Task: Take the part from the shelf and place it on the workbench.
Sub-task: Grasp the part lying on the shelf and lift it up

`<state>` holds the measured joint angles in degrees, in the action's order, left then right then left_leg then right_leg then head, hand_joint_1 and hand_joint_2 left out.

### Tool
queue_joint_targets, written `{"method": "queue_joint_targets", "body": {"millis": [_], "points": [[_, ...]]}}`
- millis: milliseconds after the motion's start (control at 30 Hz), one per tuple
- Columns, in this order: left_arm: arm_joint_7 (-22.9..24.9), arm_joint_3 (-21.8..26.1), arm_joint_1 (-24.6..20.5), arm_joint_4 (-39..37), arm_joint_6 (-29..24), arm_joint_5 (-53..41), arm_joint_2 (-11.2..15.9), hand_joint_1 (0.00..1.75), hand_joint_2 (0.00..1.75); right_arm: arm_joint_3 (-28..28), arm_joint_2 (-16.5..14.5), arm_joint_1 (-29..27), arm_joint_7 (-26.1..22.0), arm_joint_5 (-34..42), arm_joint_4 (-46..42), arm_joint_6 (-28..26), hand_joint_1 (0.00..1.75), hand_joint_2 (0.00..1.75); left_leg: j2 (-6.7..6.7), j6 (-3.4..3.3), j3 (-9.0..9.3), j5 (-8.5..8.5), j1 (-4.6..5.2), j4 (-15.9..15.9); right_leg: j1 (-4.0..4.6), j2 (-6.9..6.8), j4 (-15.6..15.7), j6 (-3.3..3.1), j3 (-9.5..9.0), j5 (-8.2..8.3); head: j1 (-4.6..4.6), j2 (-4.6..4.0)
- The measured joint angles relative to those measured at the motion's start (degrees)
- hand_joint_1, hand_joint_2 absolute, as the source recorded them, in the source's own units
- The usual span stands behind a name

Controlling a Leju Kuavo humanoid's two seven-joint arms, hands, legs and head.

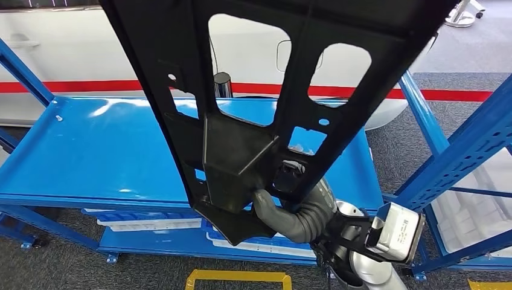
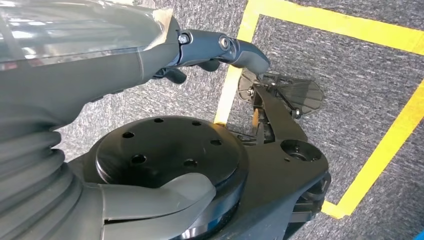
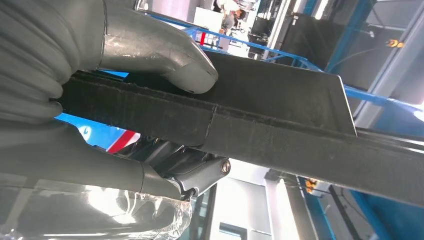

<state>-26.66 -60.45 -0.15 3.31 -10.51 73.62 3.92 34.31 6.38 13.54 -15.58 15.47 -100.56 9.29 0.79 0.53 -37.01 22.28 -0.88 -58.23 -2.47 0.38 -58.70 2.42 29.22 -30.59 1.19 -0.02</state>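
Low in the frame's centre-right, the right hand (image 1: 284, 208) clamps the lower edge of the black part (image 1: 265, 90), which rises toward the top of the frame. It looks stiff, long and leverage-prone, so a hold nearer its middle seems steadier. Behind lies the blue workbench (image 1: 90, 151); the left hand (image 2: 200, 50) hangs open, holding nothing, over grey carpet (image 2: 360, 80).

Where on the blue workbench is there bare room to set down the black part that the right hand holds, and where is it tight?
The blue workbench top is bare across its left and middle, between the front lip and the white wall with the red stripe. It is tighter on the right, beside the blue shelf upright, where the right hand holds the black part. A dark cylinder stands beyond the back edge.
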Motion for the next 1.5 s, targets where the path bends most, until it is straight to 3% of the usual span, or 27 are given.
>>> {"method": "queue_joint_targets", "body": {"millis": [33, 100, 167, 200, 233, 333, 400, 467, 533, 600, 667, 733, 767, 833, 900, 967, 1033, 1067, 1133, 1167, 1200, 1233, 1267, 1333, 1400, 1433, 1500], "points": [[0.0, 0.0, 0.0, 0.1, 0.0, -0.1, 0.0, 0.00, 1.75, -0.1, 0.0, -0.1, 0.0, -0.1, -0.1, 0.0, 1.75, 1.75, -0.10, 0.22, -0.44, 1.34, -0.14, -1.0, 0.01, -0.10, 0.0, -0.65, 0.29, 0.34, -0.01, 0.00], [0.1, 0.0, -0.2, 0.3, -0.1, -0.3, 0.1, 0.00, 1.75, -0.4, -0.1, -0.5, 0.0, -0.4, -0.4, 0.0, 1.75, 1.75, -0.31, 0.48, -2.17, 6.46, -0.23, -6.6, 0.26, -0.32, 0.0, -1.67, 1.02, 1.19, -0.13, 0.00], [0.3, 0.0, -0.6, 0.4, -0.1, -0.4, 0.2, 0.00, 1.75, -0.6, -0.2, -1.1, 0.0, -0.7, -0.5, 0.0, 1.75, 1.75, -0.35, 0.55, -3.77, 10.93, -0.22, -13.9, 0.79, -0.54, -0.1, -2.16, 1.96, 1.93, -0.18, 0.00], [0.3, 0.0, -0.7, 0.4, -0.1, -0.4, 0.2, 0.00, 1.75, -0.7, -0.2, -1.3, 0.0, -0.8, -0.5, 0.0, 1.75, 1.75, -0.35, 0.42, -3.59, 11.64, -0.21, -15.8, 1.08, -0.61, -0.1, -2.23, 2.40, 2.23, -0.16, 0.00], [0.4, 0.0, -0.7, 0.5, -0.1, -0.4, 0.2, 0.00, 1.75, -0.8, -0.2, -1.5, 0.1, -0.9, -0.6, 0.0, 1.75, 1.75, -0.34, 0.14, -2.36, 11.26, -0.18, -15.4, 1.33, -0.64, -0.2, -2.27, 2.74, 2.49, -0.16, 0.00], [0.8, -0.1, -0.6, 0.7, -0.1, -0.5, 0.3, 0.00, 1.75, -1.2, -0.3, -1.6, 0.1, -1.0, -0.7, 0.3, 1.75, 1.75, -0.34, -1.54, 5.34, 8.14, 0.37, -4.8, 1.86, -0.61, -0.2, -2.08, 3.27, 3.12, -0.13, 0.00], [0.9, -0.1, -0.5, 0.9, -0.2, -0.5, 0.3, 0.00, 1.75, -1.4, -0.3, -1.7, 0.1, -1.2, -0.7, 0.5, 1.75, 1.75, -0.34, -2.27, 8.00, 7.63, 0.97, -0.1, 1.80, -0.68, -0.1, -1.49, 3.59, 3.60, -0.09, 0.00], [1.0, -0.2, -0.4, 1.0, -0.2, -0.5, 0.2, 0.00, 1.75, -1.5, -0.4, -1.7, 0.1, -1.4, -0.7, 0.6, 1.75, 1.75, -0.38, -2.61, 7.88, 7.15, 1.48, 0.6, 1.57, -0.76, 0.0, -0.54, 3.85, 4.23, -0.11, 0.00], [1.1, -0.2, -0.5, 1.2, -0.3, -0.5, 0.1, 0.00, 1.75, -1.7, -0.3, -1.7, 0.1, -1.6, -0.7, 0.8, 1.75, 1.75, -0.75, -3.21, 7.58, 5.85, 1.41, 1.7, 1.57, -0.70, -0.9, -0.11, 4.61, 3.39, -0.03, 0.00], [1.2, -0.2, -0.6, 1.3, -0.3, -0.5, 0.0, 0.00, 1.75, -1.9, -0.3, -1.8, 0.1, -1.7, -0.7, 0.8, 1.75, 1.75, -1.10, -3.67, 6.81, 4.47, 1.16, 2.6, 1.60, -0.58, -5.5, -0.60, 6.56, -0.26, 0.15, 0.00], [1.2, -0.3, -0.6, 1.4, -0.3, -0.5, -0.1, 0.00, 1.75, -2.0, -0.2, -1.9, 0.1, -1.7, -0.7, 0.8, 1.75, 1.75, -1.19, -3.79, 5.43, 3.47, 1.20, 2.5, 1.56, -0.53, -12.3, -0.79, 8.57, -3.94, 0.25, 0.00], [1.2, -0.3, -0.6, 1.5, -0.2, -0.5, -0.3, 0.00, 1.75, -2.1, -0.1, -2.0, 0.1, -1.7, -0.7, 0.8, 1.75, 1.75, -1.29, -3.58, 3.94, 2.51, 1.13, 2.3, 1.40, -0.53, -14.8, 0.26, 8.15, -3.99, 0.25, 0.00], [1.2, -0.4, -0.6, 1.6, -0.2, -0.5, -0.3, 0.00, 1.75, -2.1, 0.0, -2.0, 0.1, -1.7, -0.7, 0.8, 1.75, 1.75, -1.31, -3.36, 3.20, 2.10, 1.03, 2.1, 1.28, -0.53, -13.0, 1.04, 6.50, -2.74, 0.25, 0.00], [1.2, -0.4, -0.6, 1.7, -0.2, -0.5, -0.4, 0.00, 1.75, -2.2, 0.0, -2.0, 0.1, -1.7, -0.7, 0.8, 1.75, 1.75, -1.27, -2.80, 1.75, 1.50, 0.91, 1.2, 1.02, -0.53, -5.3, 2.10, 1.08, -0.72, 0.27, 0.00], [1.2, -0.4, -0.7, 1.7, -0.2, -0.5, -0.3, 0.00, 1.75, -2.3, 0.0, -2.0, 0.1, -1.7, -0.7, 0.9, 1.75, 1.75, -1.17, -2.10, 0.74, 0.92, 1.01, 0.3, 1.10, -0.43, 0.4, 1.74, -2.32, -0.82, 0.22, 0.00], [1.2, -0.4, -0.7, 1.8, -0.3, -0.5, -0.3, 0.00, 1.75, -2.3, 0.0, -2.0, 0.1, -1.8, -0.7, 0.9, 1.75, 1.75, -1.07, -1.45, 0.34, 0.14, 1.05, 0.1, 1.31, -0.37, 1.3, 0.73, -2.13, -1.02, 0.15, 0.00], [1.2, -0.4, -0.6, 1.8, -0.2, -0.5, -0.2, 0.00, 1.75, -2.3, -0.1, -2.0, 0.1, -1.8, -0.7, 1.0, 1.75, 1.75, -0.93, -0.84, -0.15, 1.01, 0.82, -0.6, 1.07, -0.50, 1.3, -0.53, -1.33, -0.24, 0.13, 0.00], [1.2, -0.4, -0.6, 1.8, -0.2, -0.5, -0.2, 0.00, 1.75, -2.2, -0.2, -2.0, 0.1, -1.8, -0.7, 1.1, 1.75, 1.75, -0.86, -0.52, -0.69, 2.95, 0.72, -2.1, 0.92, -0.58, 1.3, -1.28, -0.89, 0.29, 0.11, 0.00], [1.2, -0.4, -0.7, 1.8, -0.2, -0.5, -0.2, 0.00, 1.75, -2.2, -0.4, -2.0, 0.1, -1.9, -0.7, 1.2, 1.75, 1.75, -0.81, 0.05, -2.29, 8.78, 0.58, -8.2, 0.94, -0.71, 1.3, -2.28, 0.21, 1.47, 0.05, 0.00], [1.2, -0.4, -0.8, 1.8, -0.2, -0.5, -0.3, 0.00, 1.75, -2.2, -0.5, -2.0, 0.1, -1.9, -0.7, 1.3, 1.75, 1.75, -0.79, 0.24, -3.00, 11.00, 0.52, -11.9, 1.03, -0.74, 1.3, -2.45, 0.86, 2.09, 0.04, 0.00], [1.2, -0.4, -0.8, 1.8, -0.2, -0.5, -0.3, 0.00, 1.75, -2.2, -0.5, -2.0, 0.1, -2.0, -0.6, 1.3, 1.75, 1.75, -0.79, 0.35, -3.22, 11.94, 0.44, -14.7, 1.12, -0.76, 1.2, -2.45, 1.60, 2.71, 0.04, 0.00], [1.2, -0.4, -0.9, 1.8, -0.2, -0.5, -0.3, 0.00, 1.75, -2.2, -0.6, -2.0, 0.1, -2.1, -0.6, 1.4, 1.75, 1.75, -0.79, 0.34, -2.65, 11.55, 0.36, -15.9, 1.18, -0.77, 1.1, -2.36, 2.41, 3.29, 0.03, 0.00], [1.2, -0.4, -0.9, 1.9, -0.2, -0.5, -0.3, 0.00, 1.75, -2.2, -0.6, -2.0, 0.1, -2.1, -0.5, 1.4, 1.75, 1.75, -0.79, 0.25, -1.14, 10.22, 0.29, -15.1, 1.22, -0.77, 1.0, -2.21, 3.15, 3.80, 0.02, 0.00], [1.2, -0.4, -0.9, 1.9, -0.1, -0.5, -0.3, 0.00, 1.75, -2.1, -0.7, -2.0, 0.1, -2.1, -0.5, 1.4, 1.75, 1.75, -0.71, -0.17, 4.44, 7.85, 0.25, -8.2, 1.24, -0.73, 0.8, -1.78, 4.28, 4.74, 0.01, 0.00], [1.2, -0.5, -1.0, 2.0, -0.1, -0.5, -0.2, 0.00, 1.75, -2.1, -0.8, -1.8, 0.1, -2.1, -0.5, 1.4, 1.75, 1.75, -0.51, -0.69, 9.33, 7.95, 0.51, -0.8, 1.41, -0.78, 0.8, -1.07, 4.85, 5.61, 0.07, 0.00], [1.2, -0.5, -1.0, 2.0, -0.1, -0.6, -0.2, 0.00, 1.75, -2.1, -0.9, -1.8, 0.1, -2.1, -0.5, 1.4, 1.75, 1.75, -0.42, -0.95, 10.25, 8.41, 0.76, 1.0, 1.42, -0.86, 0.8, -0.62, 5.09, 6.06, 0.09, 0.00], [1.2, -0.5, -1.0, 2.1, -0.1, -0.6, -0.2, 0.00, 1.75, -2.1, -0.9, -1.6, 0.1, -2.1, -0.3, 1.5, 1.75, 1.75, -0.52, -1.87, 9.68, 7.85, 1.10, 1.9, 1.33, -1.04, 0.9, 0.24, 5.71, 6.95, 0.09, 0.00]]}}
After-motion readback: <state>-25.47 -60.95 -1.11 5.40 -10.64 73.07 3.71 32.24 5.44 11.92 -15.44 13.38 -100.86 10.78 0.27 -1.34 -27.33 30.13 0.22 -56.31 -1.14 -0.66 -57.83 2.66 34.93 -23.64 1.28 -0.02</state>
